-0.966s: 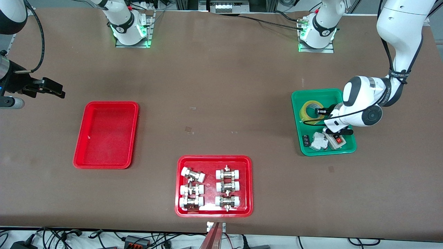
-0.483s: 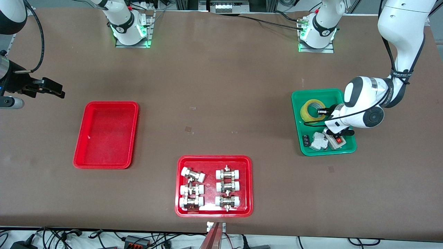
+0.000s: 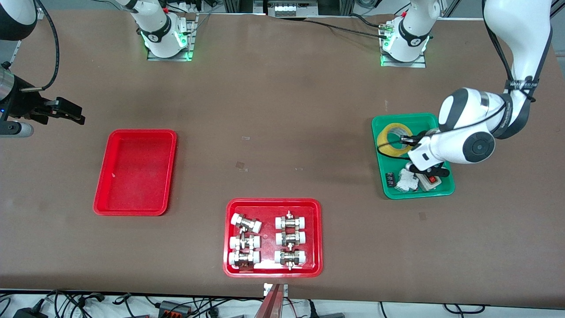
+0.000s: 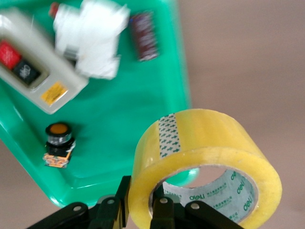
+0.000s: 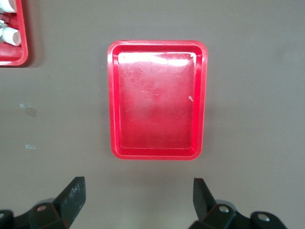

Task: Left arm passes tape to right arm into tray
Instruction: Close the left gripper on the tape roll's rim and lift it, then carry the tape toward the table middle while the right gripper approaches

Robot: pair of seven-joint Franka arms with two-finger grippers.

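While the right arm (image 3: 13, 17) waits at its own end of the table, the right gripper (image 5: 138, 198) hangs with fingers spread wide and nothing between them, over bare tabletop just beside the tray (image 3: 134, 172), a shallow glossy red rectangle holding only a tiny white speck. Left gripper (image 4: 138, 212): fingers clamped through the wall of the tape (image 4: 205, 167), one finger inside the hole and one outside. Tape: translucent yellow roll, lifted clear and tilted, over the green tray (image 3: 412, 154) toward the left arm's end of the table. Left arm (image 3: 512, 66): white, bent down over that green tray. Green tray contents: grey switch box (image 4: 35, 78) with red and black buttons, white crumpled pieces (image 4: 93, 38), small orange-topped button (image 4: 58, 143). Red tray with fittings (image 3: 273, 237): nearest the front camera, six white-capped metal fittings in two columns.
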